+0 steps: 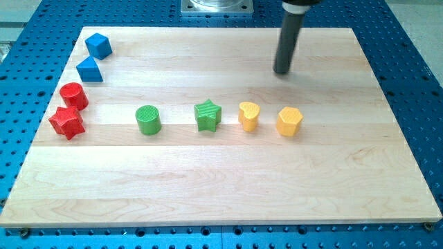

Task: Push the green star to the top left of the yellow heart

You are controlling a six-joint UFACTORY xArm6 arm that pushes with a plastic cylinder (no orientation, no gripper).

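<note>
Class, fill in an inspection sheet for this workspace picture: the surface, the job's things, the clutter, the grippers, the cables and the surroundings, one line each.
Surface: pale wooden board, flat.
Job's things: green star sits just to the view's left of the yellow heart, in the same row, a small gap between them.
Clutter: green cylinder; second yellow block; red cylinder and red star; two blue blocks at the view's top left.
Grippers: one; my tip is above and right of the heart in the view, touching no block.
Cables: nothing seen.
Surroundings: blue perforated table; metal base at the view's top.
</note>
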